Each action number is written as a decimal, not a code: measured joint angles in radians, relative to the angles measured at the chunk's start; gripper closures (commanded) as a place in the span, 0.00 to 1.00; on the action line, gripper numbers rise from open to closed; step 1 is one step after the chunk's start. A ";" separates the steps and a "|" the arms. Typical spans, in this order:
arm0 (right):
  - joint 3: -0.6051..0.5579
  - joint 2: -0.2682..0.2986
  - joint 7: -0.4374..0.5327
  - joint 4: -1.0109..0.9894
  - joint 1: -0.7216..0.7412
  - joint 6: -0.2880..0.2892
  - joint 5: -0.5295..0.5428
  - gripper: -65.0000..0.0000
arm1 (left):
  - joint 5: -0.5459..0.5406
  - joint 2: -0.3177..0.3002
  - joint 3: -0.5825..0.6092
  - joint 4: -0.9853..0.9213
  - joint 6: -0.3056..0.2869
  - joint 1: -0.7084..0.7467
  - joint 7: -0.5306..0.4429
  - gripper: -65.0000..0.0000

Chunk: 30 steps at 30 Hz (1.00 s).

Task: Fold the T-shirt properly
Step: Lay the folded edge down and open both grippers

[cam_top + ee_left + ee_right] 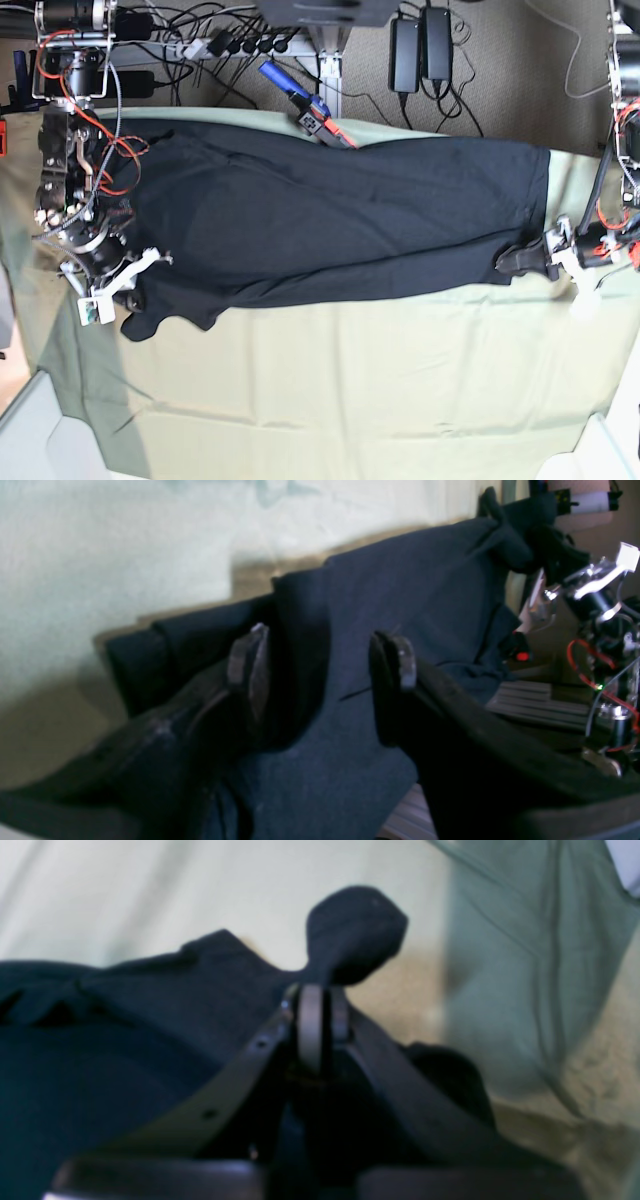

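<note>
The black T-shirt (340, 225) lies stretched in a long band across the pale green sheet (350, 390). At the base view's left end my right gripper (128, 296) is shut on a bunched corner of it. In the right wrist view a knob of the T-shirt (355, 930) pokes out above the closed right gripper (322, 995). At the other end my left gripper (522, 262) sits at the shirt's edge. In the left wrist view the left gripper (322, 662) stands open, its fingers (248, 665) well apart, with the T-shirt (400, 595) lying slack between and beyond them.
Cables and power bricks (420, 45) crowd the floor behind the table. A blue-handled plug (300, 105) lies at the sheet's far edge, touching the shirt. White bins (45, 435) stand at both near corners. The sheet hangs in folds beside the right arm (540, 965).
</note>
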 measured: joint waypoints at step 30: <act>0.051 -0.008 -0.053 0.085 -0.243 0.000 0.040 0.52 | -0.018 -0.006 0.000 0.000 0.000 0.000 -0.007 0.40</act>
